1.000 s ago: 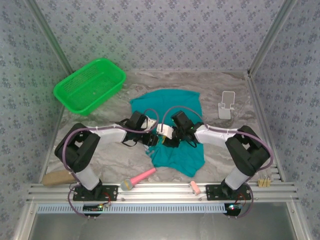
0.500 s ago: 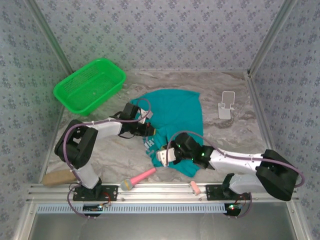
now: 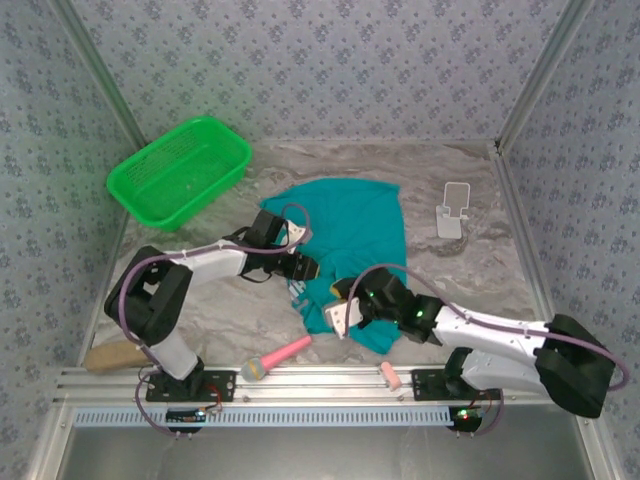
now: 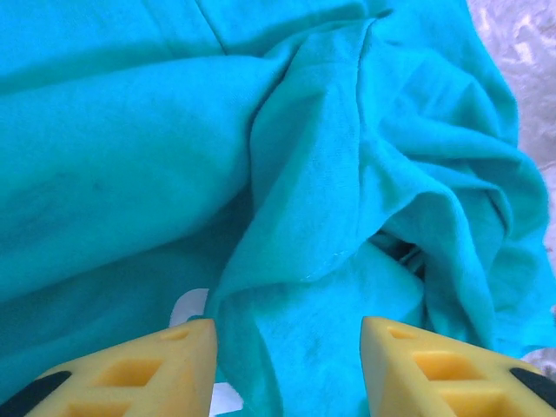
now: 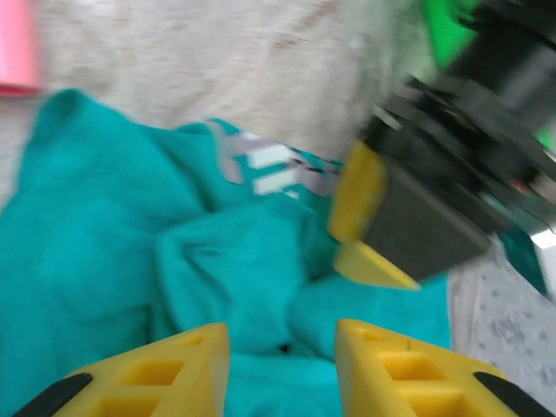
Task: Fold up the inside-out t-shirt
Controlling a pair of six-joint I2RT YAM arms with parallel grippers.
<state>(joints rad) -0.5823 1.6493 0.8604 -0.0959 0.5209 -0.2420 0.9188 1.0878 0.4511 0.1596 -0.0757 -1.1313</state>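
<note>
The printed teal short-sleeved t-shirt (image 3: 350, 225) of soft cloth lies crumpled in the middle of the marbled grey table (image 3: 450, 270). Its long axis runs from the far side toward me and a little to my right. The next move turns on its bunched left edge — that ridge of folds sits between my two hands. My left gripper (image 3: 306, 268) is at that edge about midway along, with the cloth spreading off to its right. My right gripper (image 3: 338, 318) is at the near-left corner, with the cloth lying beyond it. Neither arm is clearly nearer. I judge the left better placed for the far half and the right for the near hem.

Both hands have their fingers parted. In the left wrist view a fold runs up between the yellow fingers (image 4: 165, 369), not pinched as far as I can tell. The blurred right wrist view shows cloth below the gap.

A second ago both grippers met over the t-shirt's left middle and my right arm stood folded up at the right. Since then that arm has stretched low along the near side — and the grippers have drawn apart along the edge.
</note>
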